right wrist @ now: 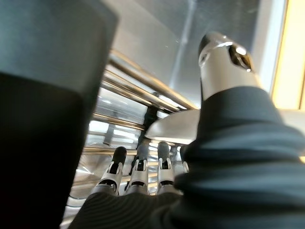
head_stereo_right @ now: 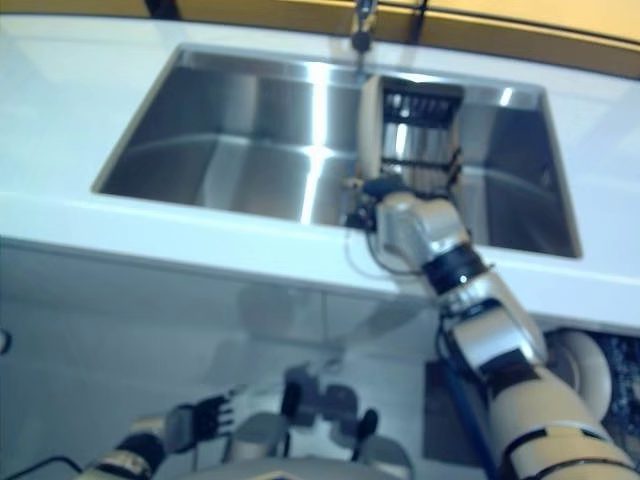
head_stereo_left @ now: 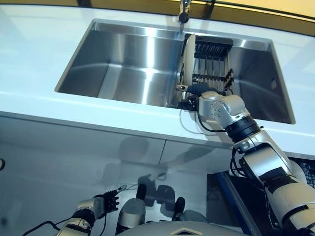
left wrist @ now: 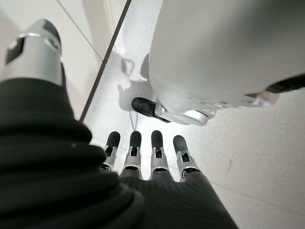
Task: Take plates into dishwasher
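A white plate (head_stereo_left: 187, 54) stands on edge in a dark wire rack (head_stereo_left: 212, 61) in the right part of the steel sink (head_stereo_left: 123, 64). My right hand (head_stereo_left: 194, 90) reaches into the sink at the plate's lower edge. In the right wrist view my fingers (right wrist: 138, 171) are straight, pointing at the rack wires. The plate's pale rim (right wrist: 169, 128) lies between them and the thumb. My left hand (head_stereo_left: 102, 204) hangs low at my side, open and empty. Its fingers (left wrist: 143, 152) show straight in the left wrist view.
A tap (head_stereo_left: 184, 12) stands at the sink's back edge. A white worktop (head_stereo_left: 74, 108) surrounds the sink, with white cabinet fronts below. A dark opening with a blue edge (head_stereo_left: 231, 196) and a bit of wire rack (head_stereo_left: 307, 172) shows at the lower right.
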### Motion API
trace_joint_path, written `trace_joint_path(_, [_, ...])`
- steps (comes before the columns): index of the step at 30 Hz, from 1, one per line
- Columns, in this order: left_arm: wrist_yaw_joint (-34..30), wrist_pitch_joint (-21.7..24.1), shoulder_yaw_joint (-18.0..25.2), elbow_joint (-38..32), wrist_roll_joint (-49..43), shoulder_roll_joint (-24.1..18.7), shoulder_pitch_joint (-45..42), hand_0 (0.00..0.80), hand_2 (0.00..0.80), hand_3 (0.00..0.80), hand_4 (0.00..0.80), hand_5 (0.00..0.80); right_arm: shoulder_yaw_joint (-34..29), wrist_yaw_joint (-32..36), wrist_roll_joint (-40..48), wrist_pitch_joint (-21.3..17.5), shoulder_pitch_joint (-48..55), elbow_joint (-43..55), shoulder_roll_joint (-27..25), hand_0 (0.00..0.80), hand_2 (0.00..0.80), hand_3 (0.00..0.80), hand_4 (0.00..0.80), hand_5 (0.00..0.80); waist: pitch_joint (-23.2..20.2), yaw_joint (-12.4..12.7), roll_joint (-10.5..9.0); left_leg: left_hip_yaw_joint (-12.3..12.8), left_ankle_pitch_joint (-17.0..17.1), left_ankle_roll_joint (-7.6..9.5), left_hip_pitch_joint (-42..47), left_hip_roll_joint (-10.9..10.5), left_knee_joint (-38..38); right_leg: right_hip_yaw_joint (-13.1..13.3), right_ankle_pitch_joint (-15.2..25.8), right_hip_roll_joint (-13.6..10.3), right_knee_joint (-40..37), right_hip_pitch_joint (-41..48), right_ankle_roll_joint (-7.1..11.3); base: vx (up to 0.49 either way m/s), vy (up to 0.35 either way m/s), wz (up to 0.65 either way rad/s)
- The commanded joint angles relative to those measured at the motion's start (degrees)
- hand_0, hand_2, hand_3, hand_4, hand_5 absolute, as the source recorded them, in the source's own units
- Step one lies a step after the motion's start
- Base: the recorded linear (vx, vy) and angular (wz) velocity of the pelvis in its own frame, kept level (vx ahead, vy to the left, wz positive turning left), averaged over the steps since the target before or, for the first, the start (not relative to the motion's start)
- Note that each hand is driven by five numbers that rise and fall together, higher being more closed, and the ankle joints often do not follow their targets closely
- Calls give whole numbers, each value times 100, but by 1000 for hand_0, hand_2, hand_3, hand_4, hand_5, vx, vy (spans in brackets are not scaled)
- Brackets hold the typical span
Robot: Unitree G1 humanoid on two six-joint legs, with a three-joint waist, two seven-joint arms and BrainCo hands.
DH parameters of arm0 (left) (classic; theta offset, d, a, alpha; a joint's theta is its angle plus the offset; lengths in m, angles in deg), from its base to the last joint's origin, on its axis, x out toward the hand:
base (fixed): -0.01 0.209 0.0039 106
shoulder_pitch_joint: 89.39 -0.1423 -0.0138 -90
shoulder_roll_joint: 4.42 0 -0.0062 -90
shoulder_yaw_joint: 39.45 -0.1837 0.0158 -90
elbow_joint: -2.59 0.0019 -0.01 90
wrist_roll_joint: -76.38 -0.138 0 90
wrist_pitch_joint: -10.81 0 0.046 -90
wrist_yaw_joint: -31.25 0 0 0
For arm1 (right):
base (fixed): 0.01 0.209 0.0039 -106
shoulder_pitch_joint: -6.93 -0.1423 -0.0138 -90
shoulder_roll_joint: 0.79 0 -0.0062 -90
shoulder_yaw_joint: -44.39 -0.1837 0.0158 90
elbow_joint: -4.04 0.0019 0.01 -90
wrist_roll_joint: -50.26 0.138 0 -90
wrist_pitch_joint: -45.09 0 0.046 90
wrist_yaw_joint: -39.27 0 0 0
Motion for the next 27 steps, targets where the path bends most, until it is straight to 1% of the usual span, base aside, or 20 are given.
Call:
trace_joint_path(1, [64,-106,-315,65,86,-105,303,0,0,0,0,0,196,484,122,-79,-945,-287,-371,267,267,267,267,267,-42,164,-133,129,-300,116,25,41,127,74,13,-572,626,-221,448,13,27,13])
trace_joint_path(2, [74,-133,-325,59,97,-111,312,0,0,0,0,0,175,510,-10,-62,-963,-325,-373,740,740,740,740,740,-50,171,-138,115,-301,108,26,42,127,66,2,-570,636,-218,447,8,23,10])
trace_joint_path(3, [92,-140,-329,46,109,-106,303,0,0,0,0,0,165,584,-103,-56,-974,-362,-399,800,800,800,800,800,-63,173,-147,112,-303,107,28,41,121,61,-1,-571,633,-213,452,3,15,7])
trace_joint_path(5, [129,-160,-337,23,121,-92,303,0,0,0,0,0,175,540,-122,-132,-1014,-382,-452,800,800,800,800,800,-98,176,-163,114,-302,107,43,39,104,49,7,-574,617,-199,459,4,9,2])
trace_joint_path(6, [134,-193,-333,-10,114,-109,301,0,0,0,0,0,154,563,-246,-111,-1001,-358,-470,800,800,800,800,800,-118,179,-171,107,-306,103,49,39,106,52,4,-570,615,-187,462,0,0,0])
trace_joint_path(8, [158,-232,-351,-52,105,-104,303,0,0,0,0,0,134,462,-198,-219,-1013,-364,-528,800,800,800,800,800,-157,183,-177,106,-312,104,83,46,96,26,14,-571,607,-173,467,0,0,0])
trace_joint_path(12, [175,-295,-387,-26,114,-71,315,0,0,0,0,0,93,608,-256,-277,-1130,-505,-572,800,800,800,800,800,-246,188,-165,111,-341,104,150,45,84,6,-5,-569,573,-101,454,6,8,0])
trace_joint_path(18, [76,-411,-464,54,32,-116,370,0,0,0,0,0,108,884,-347,-421,-1401,-1067,-666,800,800,800,800,800,-396,255,-166,90,-361,76,235,51,66,-86,-5,-574,481,50,461,21,19,4])
trace_joint_path(20, [43,-409,-497,78,-3,-126,392,0,0,0,0,0,110,869,-336,-475,-1478,-1195,-706,800,800,800,800,800,-421,271,-170,79,-366,73,252,53,64,-101,-9,-578,475,77,467,-1,1,4])
trace_joint_path(27, [-103,-392,-486,78,-223,-207,368,0,0,0,0,0,106,998,-298,-440,-1519,-1308,-919,800,800,800,800,800,-497,260,-192,80,-398,65,337,50,59,-122,-13,-593,478,138,490,-6,-5,3])
